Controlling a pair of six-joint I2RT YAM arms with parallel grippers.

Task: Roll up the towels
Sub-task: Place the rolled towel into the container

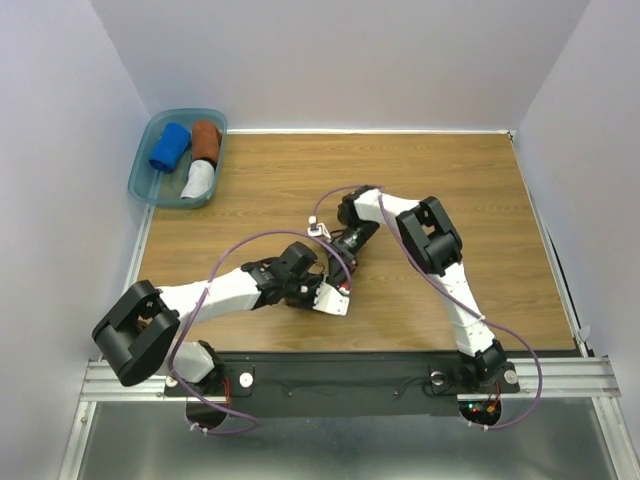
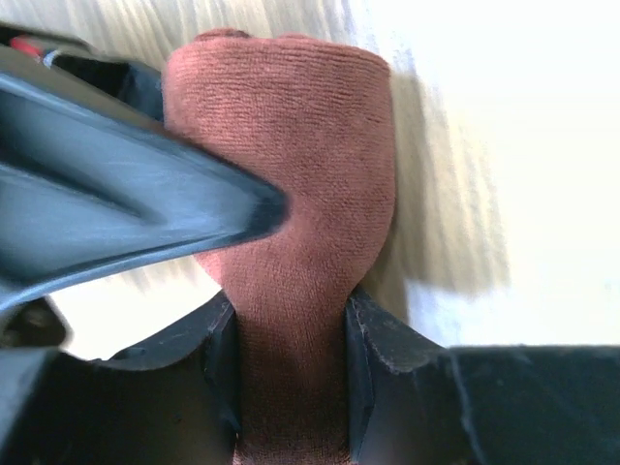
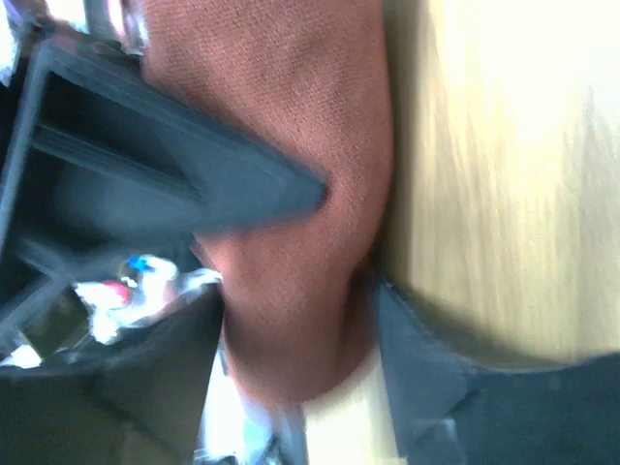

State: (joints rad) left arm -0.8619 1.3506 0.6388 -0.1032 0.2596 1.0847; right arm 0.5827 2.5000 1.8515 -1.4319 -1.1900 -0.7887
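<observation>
A rolled rust-brown towel [image 2: 291, 145] lies on the wooden table [image 1: 450, 180] where the two arms meet; in the top view the arms hide it. My left gripper [image 2: 291, 378] is shut on one end and squeezes it into a narrow waist. My right gripper [image 3: 295, 329] is closed on the other end [image 3: 291, 145], which is pinched narrow between the fingers. Each wrist view shows a dark finger [image 2: 145, 203] of the other gripper lying against the roll. In the tub are a light grey rolled towel [image 1: 198, 180] and another rust-brown roll [image 1: 205, 140].
The translucent blue tub [image 1: 143, 165] sits at the table's far left corner and also holds a blue roll [image 1: 169, 146]. White walls close in the left, back and right sides. Both arms' purple cables loop above the table's middle.
</observation>
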